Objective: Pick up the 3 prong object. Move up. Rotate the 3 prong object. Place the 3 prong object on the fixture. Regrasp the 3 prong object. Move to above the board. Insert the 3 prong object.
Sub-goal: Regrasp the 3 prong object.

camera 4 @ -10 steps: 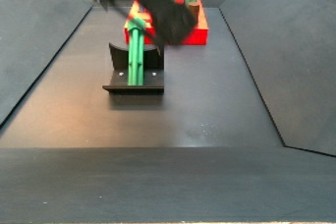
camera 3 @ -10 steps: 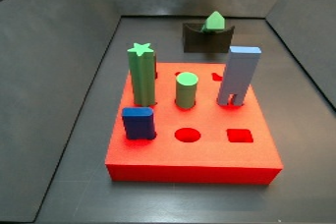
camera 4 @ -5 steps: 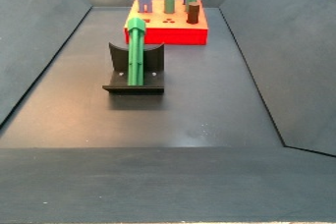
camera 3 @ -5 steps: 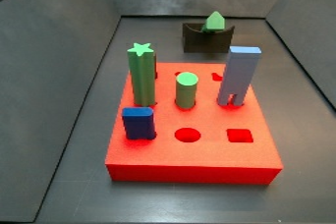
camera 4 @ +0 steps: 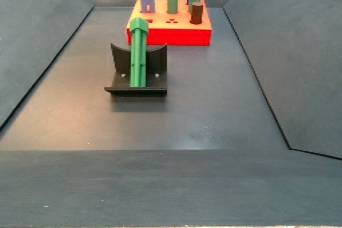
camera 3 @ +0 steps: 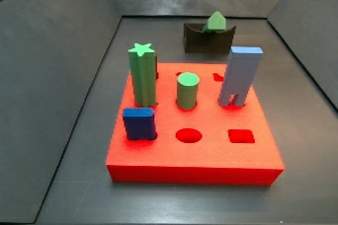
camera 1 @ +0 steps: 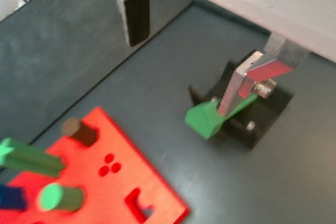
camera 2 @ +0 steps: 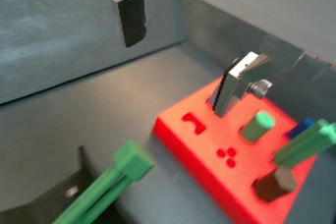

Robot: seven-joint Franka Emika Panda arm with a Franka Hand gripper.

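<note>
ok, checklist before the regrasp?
1. 3 prong object resting on the fixture: ok, it leans in the notch.
2. Tool open, nothing between the fingers: ok.
3. Tool lined up over the bar: cannot tell; it is out of both side views, high above the floor.
4. Board apart from the fixture: ok.
5. Three-lobed hole unoccupied: ok in a wrist view.

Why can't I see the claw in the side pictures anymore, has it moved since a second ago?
Yes. The gripper rose out of both side views, away from the fixture; it shows only in both wrist views, open and empty.
</note>
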